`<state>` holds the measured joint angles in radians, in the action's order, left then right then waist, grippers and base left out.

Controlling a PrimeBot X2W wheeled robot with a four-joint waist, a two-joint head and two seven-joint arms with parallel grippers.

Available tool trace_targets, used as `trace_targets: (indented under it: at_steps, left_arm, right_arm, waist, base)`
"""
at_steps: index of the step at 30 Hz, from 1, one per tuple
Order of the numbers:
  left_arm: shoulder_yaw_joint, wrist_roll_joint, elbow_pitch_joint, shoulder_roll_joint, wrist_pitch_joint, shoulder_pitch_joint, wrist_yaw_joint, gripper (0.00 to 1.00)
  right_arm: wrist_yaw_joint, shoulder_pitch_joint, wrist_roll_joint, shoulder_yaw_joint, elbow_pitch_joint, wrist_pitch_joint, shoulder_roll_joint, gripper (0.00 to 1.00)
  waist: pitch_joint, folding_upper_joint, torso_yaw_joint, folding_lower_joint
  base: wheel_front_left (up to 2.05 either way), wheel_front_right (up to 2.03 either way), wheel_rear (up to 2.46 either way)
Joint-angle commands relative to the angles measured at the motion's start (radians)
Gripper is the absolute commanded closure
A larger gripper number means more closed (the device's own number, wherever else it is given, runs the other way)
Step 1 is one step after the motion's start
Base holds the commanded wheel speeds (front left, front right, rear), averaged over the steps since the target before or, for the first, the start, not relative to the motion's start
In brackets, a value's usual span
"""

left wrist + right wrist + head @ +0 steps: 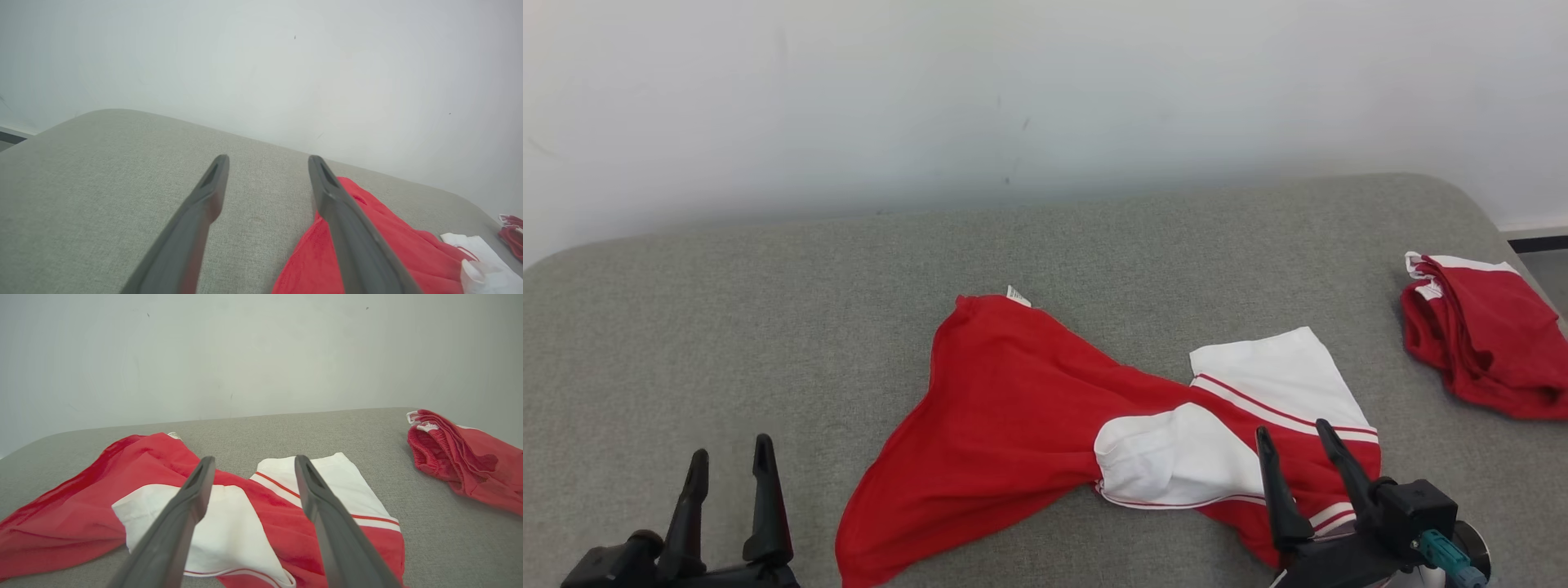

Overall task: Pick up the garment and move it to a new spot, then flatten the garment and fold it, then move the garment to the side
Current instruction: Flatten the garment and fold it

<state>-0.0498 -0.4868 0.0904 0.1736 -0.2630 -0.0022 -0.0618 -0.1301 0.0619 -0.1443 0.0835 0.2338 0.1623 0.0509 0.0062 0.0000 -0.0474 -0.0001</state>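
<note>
**Head view.**
- Grey upholstered surface [768, 310], backed by a pale wall [1013, 98].
- The red jersey [1013, 408] lies crumpled at your centre-right. Its red body spreads to the left, and its white panels with red stripes are bunched to the right. A small label [1018, 295] sticks up at its far edge.
- Red shorts [1486, 343] lie heaped at the right edge, well apart from the jersey.
- Your left gripper [731, 449] is at lower left over bare fabric, beside the jersey. Its fingers are spread and hold nothing.
- Your right gripper [1293, 430] is at lower right, overlapping the jersey's striped end. Its fingers are parted and empty.

**Left wrist view.**
- The left gripper [268, 159] has its fingers wide apart, with grey surface [102, 175] and part of the red jersey between them.
- The red jersey [388, 241] sits behind the right-hand finger, which partly hides it.
- The red shorts [512, 234] are at the far right edge.

**Right wrist view.**
- The right gripper [254, 459] has its fingers wide apart and grips nothing.
- The red jersey [81, 506] lies beneath and ahead of it, with its white panels on either side of the fingers. The fingers do not touch the cloth.
- The red shorts [470, 465] lie to the right with the gathered waistband facing you. Bare grey surface [441, 539] lies between them and the jersey.
</note>
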Motion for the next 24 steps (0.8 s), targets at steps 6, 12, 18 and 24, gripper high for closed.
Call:
trace_targets:
  at_steps: [6,12,18,24]
  left_arm:
    - [0.052,0.160,-0.004,-0.050,-0.001,0.000,0.070,0.00]
    - [0.059,0.237,0.037,-0.081,-0.001,0.013,0.134,0.00]
    - [0.065,0.264,0.047,-0.102,-0.001,-0.022,0.157,0.00]
    - [0.058,0.285,0.021,-0.113,-0.001,-0.074,0.170,0.00]
  right_arm:
    - [-0.001,-0.009,0.006,-0.010,0.000,-0.009,0.002,0.00]
    - [-0.001,-0.019,0.003,-0.022,0.009,-0.026,0.020,0.00]
    - [-0.001,0.056,-0.035,-0.024,0.010,-0.158,0.086,0.00]
    - [-0.001,0.205,-0.151,-0.063,0.058,-0.536,0.188,0.00]
  waist:
    - [-0.019,0.0000,0.015,0.0001]
    - [-0.027,0.0000,0.026,0.0001]
    - [-0.006,0.0000,0.035,0.0001]
    - [0.082,0.0000,0.049,0.0001]
  base:
    - [0.00,0.00,0.00]
    - [0.00,0.00,0.00]
    - [0.00,0.00,0.00]
    - [0.00,0.00,0.00]
